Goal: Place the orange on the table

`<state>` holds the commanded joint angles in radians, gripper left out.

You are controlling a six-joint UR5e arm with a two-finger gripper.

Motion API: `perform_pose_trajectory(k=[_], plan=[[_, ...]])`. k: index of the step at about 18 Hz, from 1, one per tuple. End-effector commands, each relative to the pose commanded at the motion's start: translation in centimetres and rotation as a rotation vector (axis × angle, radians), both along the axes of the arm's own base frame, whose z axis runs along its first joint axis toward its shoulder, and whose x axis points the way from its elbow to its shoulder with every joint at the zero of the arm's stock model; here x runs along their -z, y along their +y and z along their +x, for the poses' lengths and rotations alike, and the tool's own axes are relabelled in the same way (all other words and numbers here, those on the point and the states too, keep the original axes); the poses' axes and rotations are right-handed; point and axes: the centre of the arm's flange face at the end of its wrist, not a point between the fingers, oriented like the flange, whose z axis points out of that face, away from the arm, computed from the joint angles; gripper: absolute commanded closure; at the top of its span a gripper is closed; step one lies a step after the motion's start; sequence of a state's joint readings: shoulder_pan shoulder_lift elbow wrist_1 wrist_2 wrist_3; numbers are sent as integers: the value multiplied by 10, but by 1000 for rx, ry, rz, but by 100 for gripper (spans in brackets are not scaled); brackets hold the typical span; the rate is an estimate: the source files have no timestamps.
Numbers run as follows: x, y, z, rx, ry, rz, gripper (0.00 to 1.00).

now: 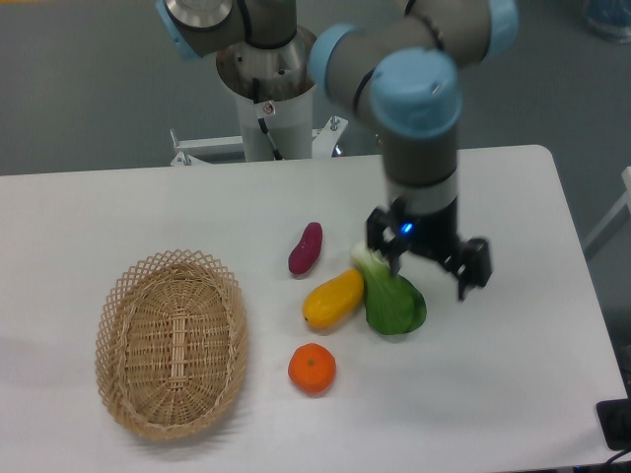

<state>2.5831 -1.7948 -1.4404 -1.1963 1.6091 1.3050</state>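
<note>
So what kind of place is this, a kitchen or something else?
Likely a robotics lab, not a kitchen: a grey-and-blue robot arm on a pedestal works over a bare white table holding toy-like produce and an oval woven wicker basket.

The grey-and-blue robot arm (414, 89) runs off the top edge, so its upper joints are cut away. Its black two-finger gripper (429, 271) is motion-blurred, and the finger on the picture's left overlaps the leafy green vegetable (394, 304), hiding part of its pale stalk. The large white table (513, 394) is cropped at the bottom and left edges. A dark object (615, 424) at the lower right corner is cut off and unidentifiable.
</note>
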Motion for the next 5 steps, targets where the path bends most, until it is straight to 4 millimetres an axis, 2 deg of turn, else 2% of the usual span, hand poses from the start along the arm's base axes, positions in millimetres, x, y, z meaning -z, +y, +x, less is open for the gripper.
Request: perform_pose_trajectory(k=[2,5], plan=[[-4,-12,-7,37,4,-14,0],[-7,-12,-5,38,6,-8,0]])
